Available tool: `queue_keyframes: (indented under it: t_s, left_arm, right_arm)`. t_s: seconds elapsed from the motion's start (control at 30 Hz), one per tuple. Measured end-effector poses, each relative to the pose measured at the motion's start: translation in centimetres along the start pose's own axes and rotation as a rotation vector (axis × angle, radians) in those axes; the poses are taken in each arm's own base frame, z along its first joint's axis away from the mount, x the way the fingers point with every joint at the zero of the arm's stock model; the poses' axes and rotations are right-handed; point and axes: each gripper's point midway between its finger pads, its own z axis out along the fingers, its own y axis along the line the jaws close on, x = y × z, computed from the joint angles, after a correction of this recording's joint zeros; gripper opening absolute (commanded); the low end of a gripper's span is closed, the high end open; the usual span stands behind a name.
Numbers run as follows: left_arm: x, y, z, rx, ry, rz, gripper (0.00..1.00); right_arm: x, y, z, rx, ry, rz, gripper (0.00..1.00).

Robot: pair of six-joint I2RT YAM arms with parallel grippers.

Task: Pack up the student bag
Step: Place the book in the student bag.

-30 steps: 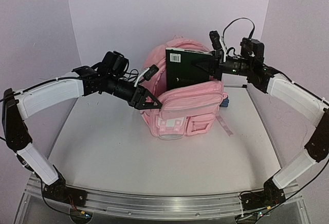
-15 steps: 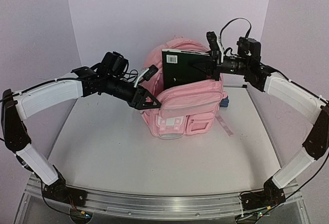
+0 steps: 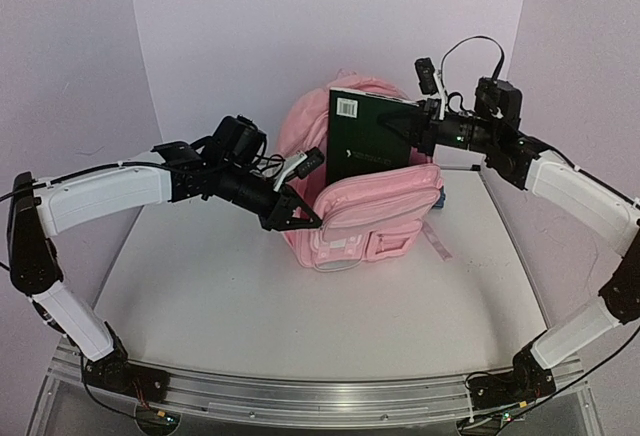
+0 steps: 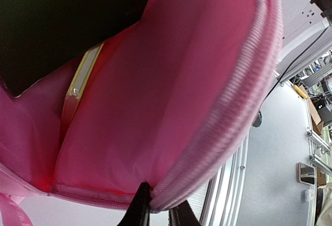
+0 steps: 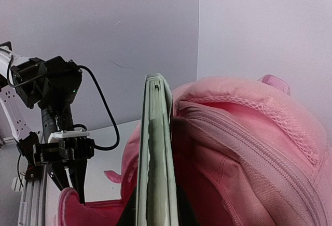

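The bag (image 3: 375, 211) stands upright at the middle of the frame, towards the back of the surface (image 3: 220, 296), with its mouth gaping upward. It is soft padded fabric, so it will likely be light, floppy and apt to sag or tip when pulled. It has no stiff edge apart from the zip-corded rim (image 4: 233, 107), which looks the best place to take hold, pinched as it is now to hold the mouth wide. The straps or top loop would serve for lifting. The left pincer (image 3: 305, 221) is clenched on that front rim at centre-left, and its wrist view shows the red-pink lining spread open above the closed fingers (image 4: 142, 208). The right pincer (image 3: 412, 128), at upper right, is grasping a dark green book (image 3: 365, 141), which stands on edge partway down into the mouth. The book is rigid and flat and should slide against the lining, though a corner may snag the limp fabric. Counted: one bag, one book, two pincers. Inside the bag there is one pale yellow-edged strip (image 4: 85, 70), and I cannot tell what it is. One small blue thing (image 3: 438, 196) shows just behind the bag's right side.
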Motion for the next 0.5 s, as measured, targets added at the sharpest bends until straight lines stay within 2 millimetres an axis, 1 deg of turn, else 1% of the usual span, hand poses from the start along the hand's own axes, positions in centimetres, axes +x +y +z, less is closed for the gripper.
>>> queue_keyframes:
  t_s: [0.07, 0.2, 0.37, 0.43, 0.5]
  left_arm:
    - [0.1, -0.1, 0.2, -0.006, 0.004, 0.013, 0.01]
    - [0.1, -0.1, 0.2, -0.025, 0.005, 0.037, 0.00]
    - [0.3, 0.1, 0.3, -0.057, 0.011, 0.079, 0.00]
    - [0.3, 0.1, 0.4, -0.064, 0.013, 0.098, 0.00]
    - [0.4, 0.3, 0.4, -0.077, 0.015, 0.105, 0.00]
  right_arm:
    - [-0.4, 0.6, -0.1, -0.040, -0.008, 0.025, 0.00]
    - [-2.0, 2.3, -0.7, -0.130, -0.036, 0.051, 0.00]
    - [-4.1, 4.9, -2.4, -0.207, -0.066, 0.024, 0.00]
    - [-4.2, 5.5, -2.9, -0.216, -0.061, 0.003, 0.00]
    - [-3.7, 5.8, -3.1, -0.227, -0.042, -0.004, 0.00]
